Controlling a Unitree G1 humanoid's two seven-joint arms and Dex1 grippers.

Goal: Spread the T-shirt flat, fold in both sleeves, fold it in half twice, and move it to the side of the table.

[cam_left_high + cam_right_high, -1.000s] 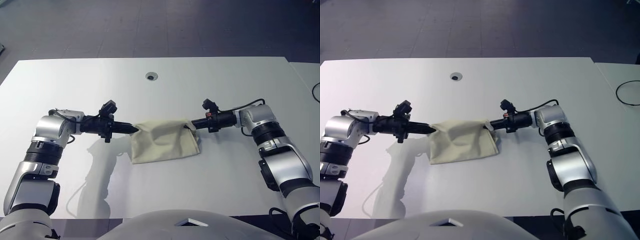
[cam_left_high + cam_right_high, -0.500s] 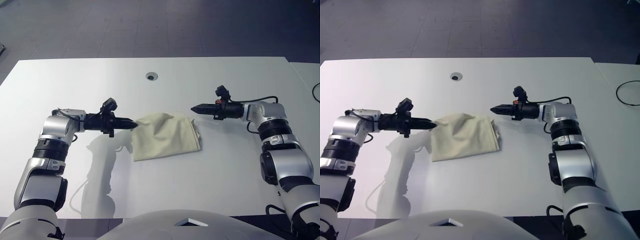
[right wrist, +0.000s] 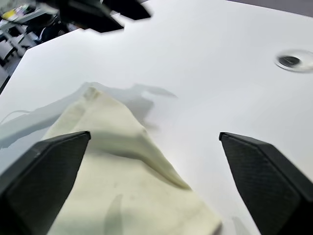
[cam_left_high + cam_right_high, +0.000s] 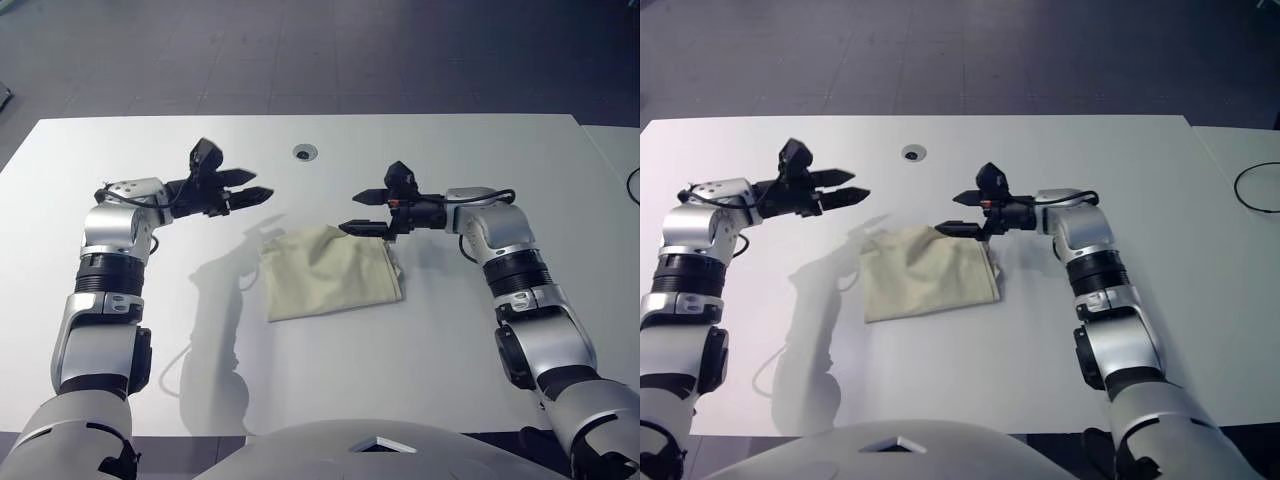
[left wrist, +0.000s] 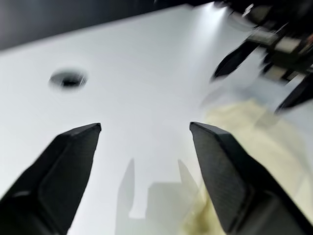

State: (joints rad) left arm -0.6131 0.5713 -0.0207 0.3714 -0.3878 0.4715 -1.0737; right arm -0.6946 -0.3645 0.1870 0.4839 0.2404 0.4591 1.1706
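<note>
T-shirt [image 4: 330, 270] folded on table [image 4: 450, 160] | left claw [image 4: 258, 184] wide, apart | right claw [image 4: 350, 212] wide, seemingly over its corner

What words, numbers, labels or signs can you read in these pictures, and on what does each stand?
None can be read. The folded T-shirt is plain, the table bears no print, and no lettering is legible on the left gripper or the right gripper.

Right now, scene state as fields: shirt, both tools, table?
table: white, cable hole towards the far side
T-shirt: folded into a compact rectangle, near the middle
left tool: open, empty, raised left of the shirt
right tool: open, empty, at the shirt's far right edge
pending: move to the table's side
</note>
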